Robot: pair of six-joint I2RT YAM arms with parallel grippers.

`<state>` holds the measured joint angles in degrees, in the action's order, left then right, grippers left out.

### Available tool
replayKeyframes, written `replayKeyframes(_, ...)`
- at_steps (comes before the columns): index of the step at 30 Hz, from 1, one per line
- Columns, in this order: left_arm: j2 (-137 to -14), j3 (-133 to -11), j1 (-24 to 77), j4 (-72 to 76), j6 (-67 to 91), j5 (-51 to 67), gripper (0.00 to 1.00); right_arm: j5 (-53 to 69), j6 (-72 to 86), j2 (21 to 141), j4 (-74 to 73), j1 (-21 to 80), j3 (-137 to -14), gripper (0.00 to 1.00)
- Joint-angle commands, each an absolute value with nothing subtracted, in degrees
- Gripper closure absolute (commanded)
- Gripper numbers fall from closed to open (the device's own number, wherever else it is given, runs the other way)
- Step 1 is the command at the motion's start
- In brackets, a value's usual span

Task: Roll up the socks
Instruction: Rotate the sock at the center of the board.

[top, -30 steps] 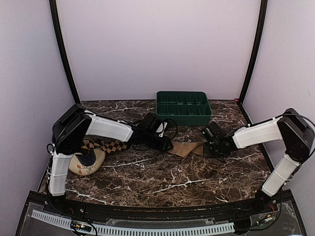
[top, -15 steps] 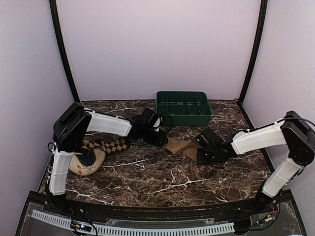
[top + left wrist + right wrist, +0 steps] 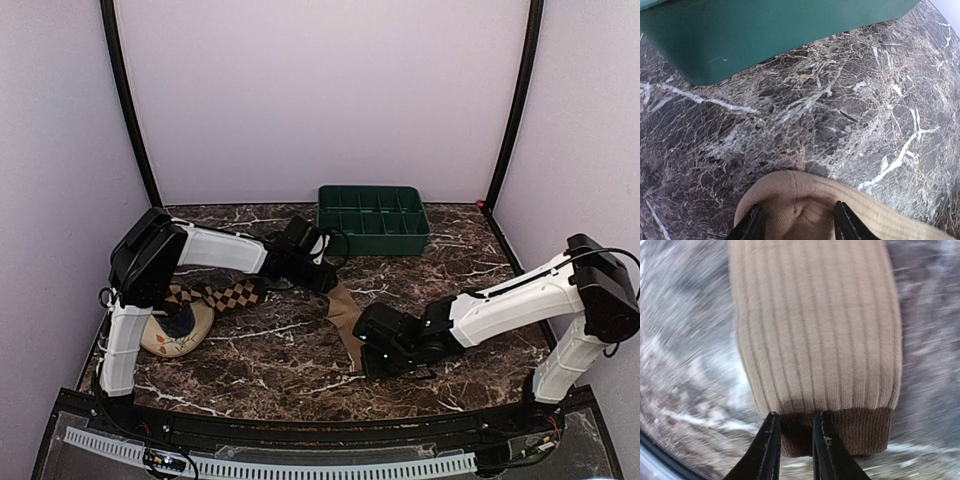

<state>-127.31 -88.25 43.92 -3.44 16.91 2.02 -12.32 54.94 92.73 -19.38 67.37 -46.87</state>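
Tan sock (image 3: 345,313): ribbed knit with a dark brown cuff (image 3: 855,432). It lies stretched diagonally on the marble table (image 3: 280,375), centre of the top view. Right gripper (image 3: 794,440) is clenched on the cuff edge. Left gripper (image 3: 799,226) has its jaws apart over the rounded toe end. Checked socks (image 3: 228,295) lie mid-left.

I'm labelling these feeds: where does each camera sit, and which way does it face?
Top external: above and behind the robot, looking down at the brown marble table; left arm, left gripper, right arm, right gripper show.
Left wrist: on the left arm, facing the dark green plastic tray; its fingers straddle the tan ribbed fabric sock's toe.
Right wrist: looks along the sock; its gripper is shut on the brown cuff.
Shared: all three show the sock.
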Motion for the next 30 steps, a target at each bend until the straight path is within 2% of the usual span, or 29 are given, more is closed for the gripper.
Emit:
replayKeyframes(1,-127.5,-89.6,43.8,-2.9,13.0,2.8,0.50,-9.8,59.5,97.5,-21.3,73.1,-51.2,0.79)
replayKeyframes(8,-125.5,-86.6,44.0,0.4,9.9,7.4,0.49,-8.2,57.4,105.1,-20.7,78.5,-59.9,0.78)
replayKeyframes(13,-120.1,-80.4,43.9,4.1,9.7,10.7,0.43,-8.5,52.8,107.8,-20.8,79.9,-65.3,0.76)
replayKeyframes(20,-110.7,-75.0,43.7,5.8,10.8,11.8,0.32,-13.5,41.5,104.7,-21.0,81.5,-69.6,0.61)
replayKeyframes(30,-99.1,-69.6,41.3,2.4,15.6,9.1,0.29,-21.9,25.8,97.8,-26.9,83.6,-68.3,0.50)
